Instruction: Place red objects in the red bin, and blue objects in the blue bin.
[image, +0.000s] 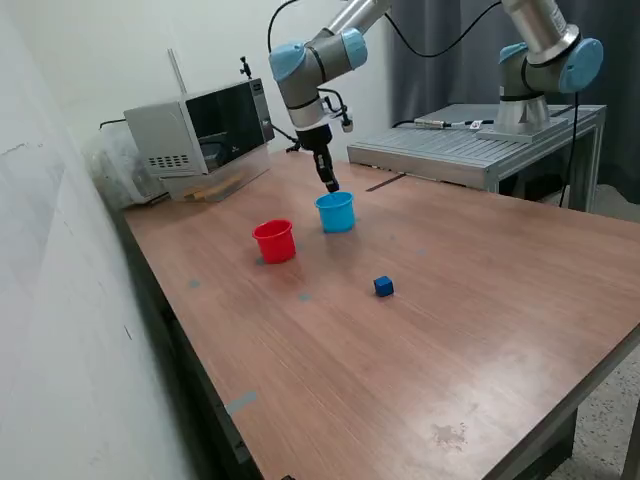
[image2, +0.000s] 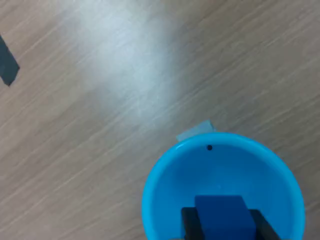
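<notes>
A dark-blue cube (image2: 221, 216) is pinched between the fingers of the gripper (image: 331, 185), directly over the open mouth of the blue bin (image: 336, 212). The red bin (image: 275, 241) stands beside the blue one, and a second blue cube (image: 384, 287) lies apart on the wooden table (image: 480, 330).

Even bright room light, soft shadows, wrist view blurred, pale glare on table (image2: 125, 60)

Colour-wise: the counter (image: 480, 330) is reddish-brown woodgrain with a few grey smudges. One cup (image: 274, 241) is bright red, the other cup (image: 336, 212) light blue. Both cubes are dark blue, one (image: 384, 287) lying loose, one (image2: 221, 217) between the black fingers (image2: 190, 225).
</notes>
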